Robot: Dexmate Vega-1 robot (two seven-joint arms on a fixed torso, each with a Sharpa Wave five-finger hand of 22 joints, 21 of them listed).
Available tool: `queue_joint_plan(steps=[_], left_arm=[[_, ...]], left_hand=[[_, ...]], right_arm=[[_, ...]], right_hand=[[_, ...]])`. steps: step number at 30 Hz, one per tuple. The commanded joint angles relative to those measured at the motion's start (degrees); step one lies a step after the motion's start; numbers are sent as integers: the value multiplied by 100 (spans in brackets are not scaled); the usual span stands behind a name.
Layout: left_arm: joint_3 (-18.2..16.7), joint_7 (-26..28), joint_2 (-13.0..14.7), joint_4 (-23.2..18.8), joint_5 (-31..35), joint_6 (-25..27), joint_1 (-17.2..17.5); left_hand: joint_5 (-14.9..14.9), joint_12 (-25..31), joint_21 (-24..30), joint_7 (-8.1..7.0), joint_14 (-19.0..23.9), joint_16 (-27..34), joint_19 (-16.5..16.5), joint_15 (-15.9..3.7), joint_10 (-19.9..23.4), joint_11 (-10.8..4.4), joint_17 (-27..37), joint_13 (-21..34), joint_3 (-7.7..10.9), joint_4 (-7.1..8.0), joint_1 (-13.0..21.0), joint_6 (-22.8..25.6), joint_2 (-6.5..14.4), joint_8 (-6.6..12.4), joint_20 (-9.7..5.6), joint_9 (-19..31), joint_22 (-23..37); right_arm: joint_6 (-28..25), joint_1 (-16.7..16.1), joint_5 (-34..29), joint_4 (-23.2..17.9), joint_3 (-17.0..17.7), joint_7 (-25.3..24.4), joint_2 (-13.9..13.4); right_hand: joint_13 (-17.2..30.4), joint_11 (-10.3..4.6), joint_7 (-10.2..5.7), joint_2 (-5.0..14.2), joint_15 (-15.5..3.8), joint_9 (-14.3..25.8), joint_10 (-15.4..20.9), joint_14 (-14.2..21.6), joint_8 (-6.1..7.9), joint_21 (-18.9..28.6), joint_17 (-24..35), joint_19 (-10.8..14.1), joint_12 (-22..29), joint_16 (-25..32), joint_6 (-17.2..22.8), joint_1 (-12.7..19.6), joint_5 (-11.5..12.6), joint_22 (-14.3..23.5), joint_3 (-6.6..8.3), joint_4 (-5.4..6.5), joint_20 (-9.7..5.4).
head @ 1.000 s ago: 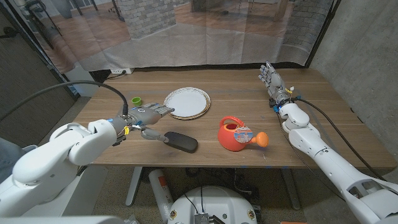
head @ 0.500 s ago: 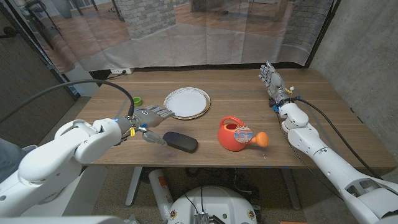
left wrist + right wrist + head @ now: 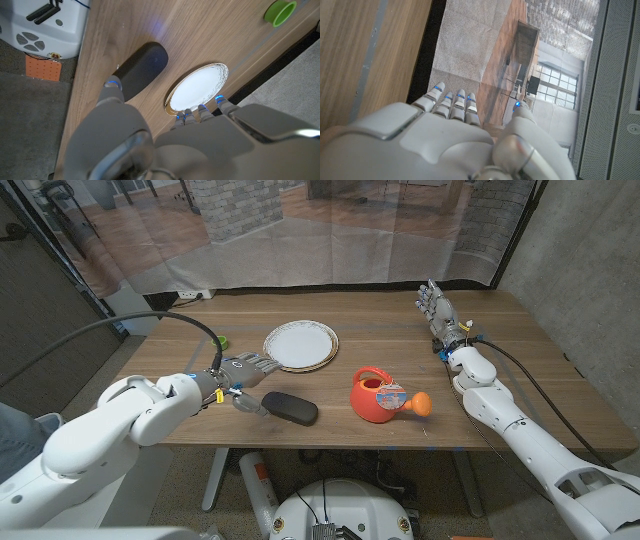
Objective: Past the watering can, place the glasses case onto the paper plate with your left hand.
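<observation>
The dark glasses case (image 3: 289,408) lies near the table's front edge, left of the red watering can (image 3: 379,396). My left hand (image 3: 240,376) hovers just left of the case with its fingers spread, thumb close to the case's near end, holding nothing. The left wrist view shows the case (image 3: 141,71) beyond my thumb and the paper plate (image 3: 198,92) past my fingertips. The white paper plate (image 3: 300,344) sits behind the case, toward the table's middle. My right hand (image 3: 437,308) stays at the far right of the table, fingers extended, holding nothing.
A small green ring (image 3: 221,341) lies left of the plate, also seen as a green ring (image 3: 280,11) in the left wrist view. The watering can has an orange spout tip (image 3: 421,403) pointing right. The table's front edge (image 3: 330,446) runs close below the case.
My left hand has shifted slightly right and toward the case over the last second. The case, plate, can and right hand have stayed put.
</observation>
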Motion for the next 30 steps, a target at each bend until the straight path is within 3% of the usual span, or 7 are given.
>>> queue_joint_plan(steps=[1,19,30], left_arm=[[285,197,112,215,-212,65,-214],[730,184,618,408,-614,428,-586],[1309,23,968,377,-617,826,-1038]], left_hand=[[53,45,7,10,-106,43,-127,32,-57,-1,27,22,-28,23,27,-546,-46,48,23,9,12],[66,80,22,-17,-76,64,-112,23,-28,-3,26,25,-54,34,37,-436,-35,105,30,9,12],[78,134,30,61,-31,83,-108,32,73,37,23,26,-72,40,54,-441,-20,110,34,9,12]], right_arm=[[-25,-99,-1,-135,40,-89,-60],[-35,-97,-1,-104,35,-117,-31],[-3,-58,31,22,30,-80,23]], right_hand=[[25,14,13,28,16,30,57,47,33,-13,33,28,30,36,33,38,5,13,-12,-20,-60],[25,25,10,33,21,30,55,54,35,-17,33,33,28,37,40,41,6,13,-14,-23,-58],[26,23,13,34,23,30,60,57,36,-18,33,37,29,37,47,40,6,13,-17,-25,-62]])
